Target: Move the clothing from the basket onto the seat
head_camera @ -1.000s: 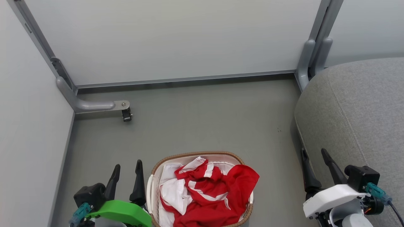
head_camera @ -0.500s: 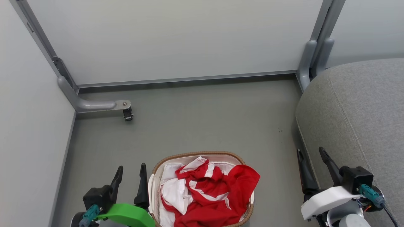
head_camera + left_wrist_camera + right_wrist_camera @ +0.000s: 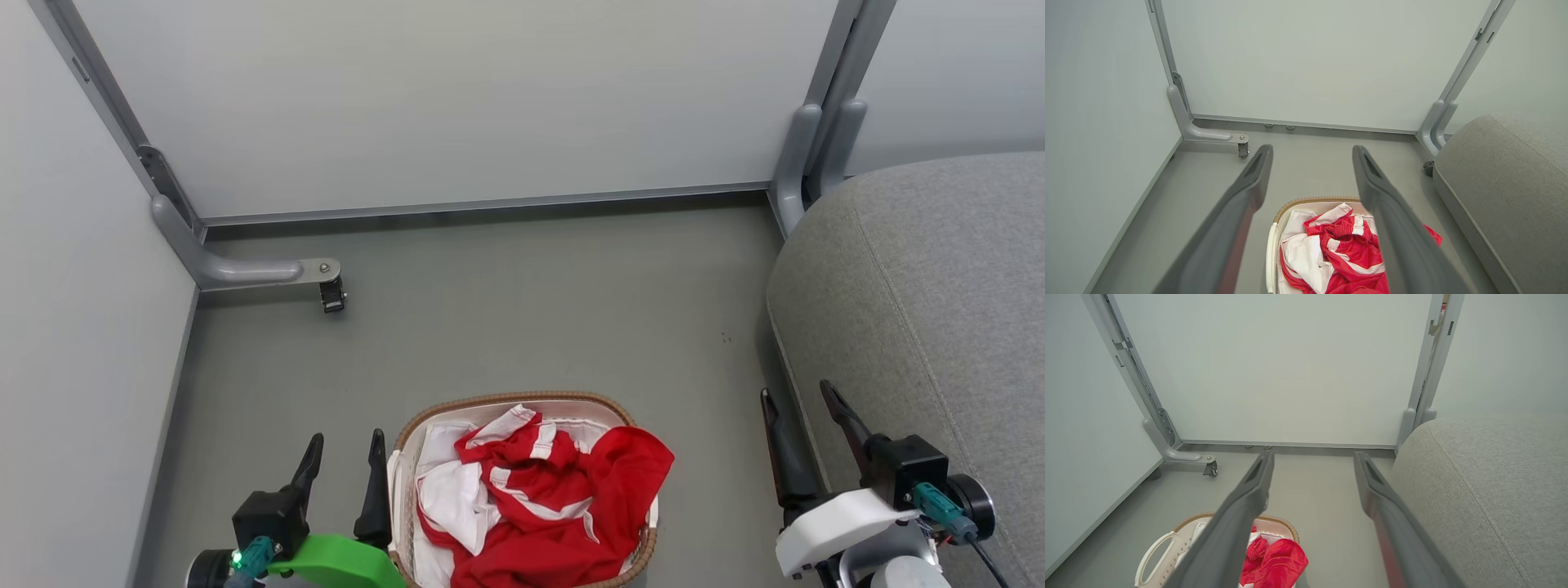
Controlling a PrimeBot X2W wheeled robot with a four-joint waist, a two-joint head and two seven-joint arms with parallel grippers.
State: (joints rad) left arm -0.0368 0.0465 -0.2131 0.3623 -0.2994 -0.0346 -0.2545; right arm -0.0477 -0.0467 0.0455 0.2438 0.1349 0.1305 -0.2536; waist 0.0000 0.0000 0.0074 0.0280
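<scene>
Red clothing (image 3: 563,506) with white stripes lies heaped in the oval basket (image 3: 522,401) on the floor at the bottom centre, one red fold hanging over its right rim. The white liner (image 3: 445,490) shows on the basket's left side. The grey seat (image 3: 931,310) rises at the right. My left gripper (image 3: 345,443) stands open just left of the basket, nothing between its fingers. My right gripper (image 3: 796,396) stands open by the seat's front edge, right of the basket. The left wrist view shows the clothing (image 3: 1347,253), the basket (image 3: 1314,200) and the seat (image 3: 1502,179); the right wrist view shows the clothing (image 3: 1274,561), the basket (image 3: 1167,555) and the seat (image 3: 1486,490).
Pale partition walls (image 3: 457,98) close in the back and left. A grey metal foot with a small caster (image 3: 331,292) juts from the left corner. Grey uprights (image 3: 804,147) stand at the back right by the seat. Grey floor (image 3: 531,310) lies between basket and wall.
Both grippers have shifted a little: the left one lower and rightward toward the basket, the right one slightly left. The view has drifted a few pixels. Clothing and basket are unmoved.
</scene>
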